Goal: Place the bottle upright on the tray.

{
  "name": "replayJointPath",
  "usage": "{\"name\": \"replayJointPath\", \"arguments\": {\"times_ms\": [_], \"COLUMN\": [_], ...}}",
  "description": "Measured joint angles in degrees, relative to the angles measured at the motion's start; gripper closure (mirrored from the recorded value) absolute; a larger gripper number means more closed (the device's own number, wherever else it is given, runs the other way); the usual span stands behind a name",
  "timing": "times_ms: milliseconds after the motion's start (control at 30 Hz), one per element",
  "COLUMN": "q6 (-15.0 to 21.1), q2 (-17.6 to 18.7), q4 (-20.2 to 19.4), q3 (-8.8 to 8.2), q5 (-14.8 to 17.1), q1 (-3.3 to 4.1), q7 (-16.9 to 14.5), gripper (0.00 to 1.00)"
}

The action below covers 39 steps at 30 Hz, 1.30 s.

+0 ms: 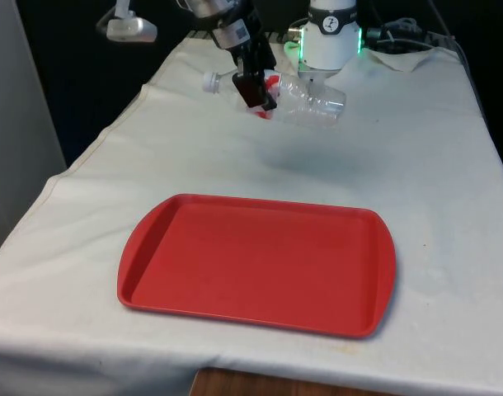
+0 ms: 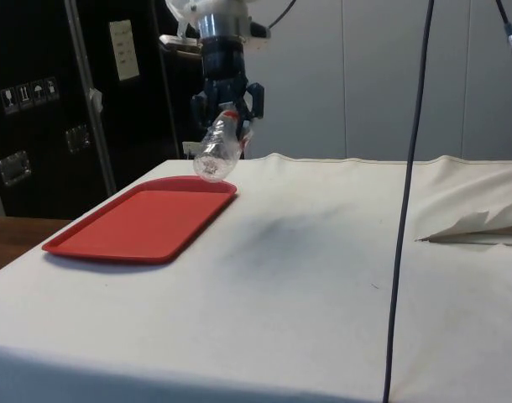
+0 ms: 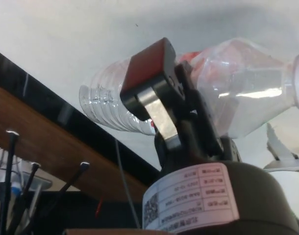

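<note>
Front view: gripper (image 1: 260, 92) pinches clear bottle (image 1: 297, 96) at its red label, lying sideways in air above far cloth, well apart from red tray (image 1: 260, 262); mid-body hold presumably eases tipping it upright later. Side view: bottle (image 2: 216, 149) hangs tilted, base down toward cam, w/ tray (image 2: 143, 220) lower at left. Wrist view: finger (image 3: 148, 81) pressed across bottle (image 3: 228, 90), cap end out sideways

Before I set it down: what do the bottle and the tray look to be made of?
The bottle looks like thin clear plastic: see-through, ribbed body, glossy glints, a white cap and a red label. The tray looks like rigid moulded plastic, uniform red with a raised rolled rim and a dull sheen, though the material can't be confirmed.
</note>
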Motion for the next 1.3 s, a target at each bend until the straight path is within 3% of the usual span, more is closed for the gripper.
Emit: {"name": "replayJointPath", "arguments": {"times_ms": [667, 1067, 1300], "q6": [0.11, 0.00, 0.06], "q2": [0.69, 1.60, 3.78], "q4": [2.81, 3.72, 7.10], "q3": [3.32, 3.67, 3.78], "q5": [-6.88, -7.39, -7.39], "q1": [0.97, 1.09, 1.09], "q7": [7.96, 8.42, 9.91], "gripper": [0.86, 0.86, 0.86]}}
